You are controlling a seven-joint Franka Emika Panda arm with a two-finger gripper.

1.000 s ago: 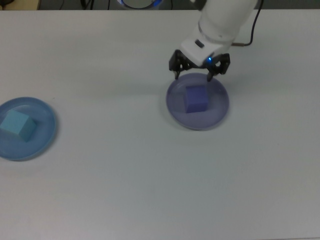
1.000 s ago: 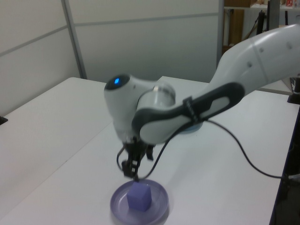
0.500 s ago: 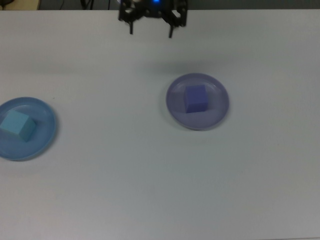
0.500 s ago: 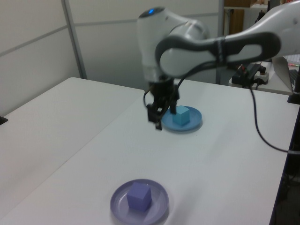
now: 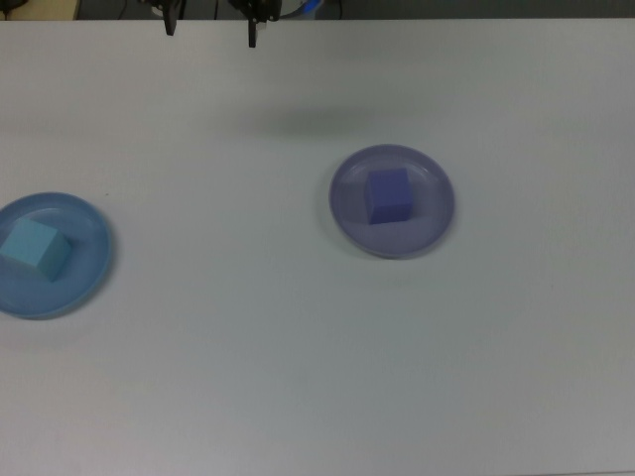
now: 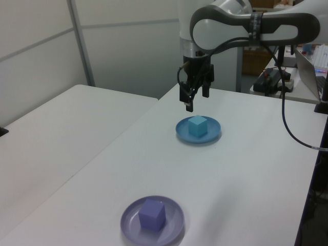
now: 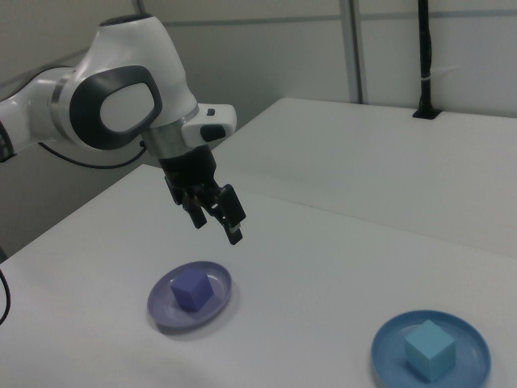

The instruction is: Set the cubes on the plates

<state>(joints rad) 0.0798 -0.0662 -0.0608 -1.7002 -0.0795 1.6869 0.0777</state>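
Observation:
The indigo cube rests on the lavender plate, right of centre in the top view. At the top view's left edge, the cyan cube sits on the light blue plate. My gripper shows only as two fingertips at the top view's upper edge. In the left view the gripper hangs open and empty, high above the table, up and to the left of the cyan cube. The right view has the gripper well above the indigo cube.
A second white table adjoins along a seam on the left view's left. A black cable trails from the arm over the left view's right side. A black post stands at the far table edge in the right view.
The gripper has risen from just over the lavender plate and swung toward the top view's upper left, now nearer the blue plate. Both cubes stay on their plates.

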